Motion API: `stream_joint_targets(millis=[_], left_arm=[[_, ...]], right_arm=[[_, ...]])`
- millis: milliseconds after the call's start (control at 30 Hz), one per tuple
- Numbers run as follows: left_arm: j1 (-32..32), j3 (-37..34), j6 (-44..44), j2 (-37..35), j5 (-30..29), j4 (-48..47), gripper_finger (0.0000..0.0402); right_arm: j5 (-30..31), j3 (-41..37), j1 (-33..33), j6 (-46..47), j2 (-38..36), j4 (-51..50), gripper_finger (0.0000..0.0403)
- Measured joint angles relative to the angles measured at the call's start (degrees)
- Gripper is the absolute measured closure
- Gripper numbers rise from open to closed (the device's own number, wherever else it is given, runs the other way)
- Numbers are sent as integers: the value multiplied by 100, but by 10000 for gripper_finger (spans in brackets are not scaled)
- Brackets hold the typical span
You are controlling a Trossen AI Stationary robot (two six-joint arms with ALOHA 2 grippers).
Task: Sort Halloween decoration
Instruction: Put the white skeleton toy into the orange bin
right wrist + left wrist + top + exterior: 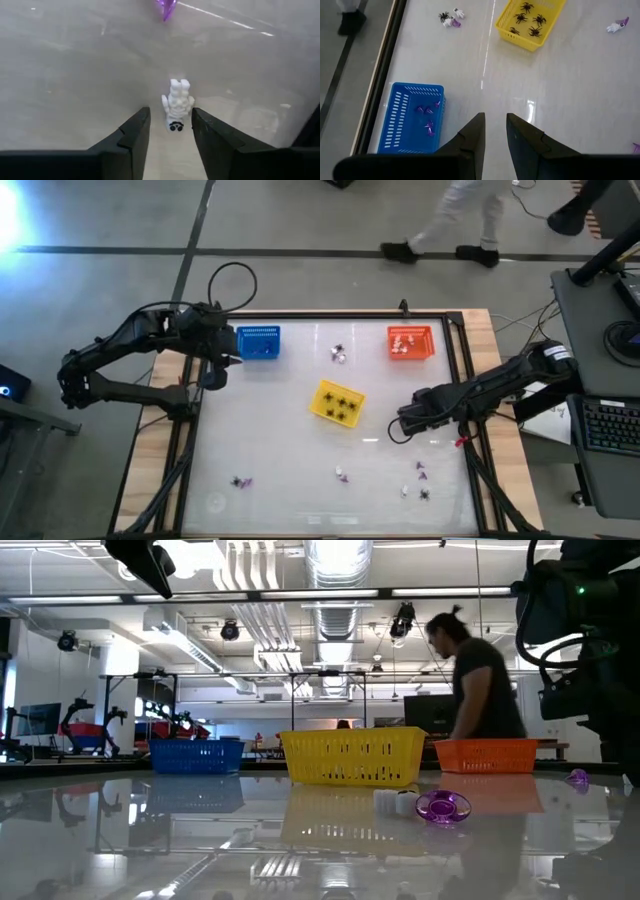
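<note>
My right gripper (170, 111) (400, 423) is low over the table's right half, open, with a white skeleton figure (176, 107) between its fingertips; a purple piece (165, 7) lies just beyond. My left gripper (495, 122) (213, 370) hovers beside the blue basket (412, 117), narrowly open and holding nothing. The blue basket contains purple pieces (427, 119). Black spiders (529, 19) sit in the yellow basket (337, 402), white pieces in the orange basket (411, 342). Loose pieces lie near the far edge (340, 353) and along the near side (240, 480) (342, 473) (421, 470). My right gripper has one finger (200, 125) close against the white piece's side (190, 102), while a gap shows beside the other finger. Whether it touches the piece I cannot tell. The fingers come slanting down from the table's right side.
A raised dark frame (460, 380) borders the glossy white table. A purple ring (442, 807) and a white piece (395, 802) lie close to the low camera. A person (480, 680) walks past beyond the far edge. Open surface lies between the yellow basket and the near pieces.
</note>
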Motion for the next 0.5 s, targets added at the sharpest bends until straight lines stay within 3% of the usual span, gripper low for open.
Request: stream_joint_targets(millis=[333,500], left_arm=[[0,0,-26,0,0,10,340],[0,0,-26,0,0,12,340]], right_arm=[[-19,-64,-70,13,-55,125,377],[-13,-19,-70,115,-252,97,386]])
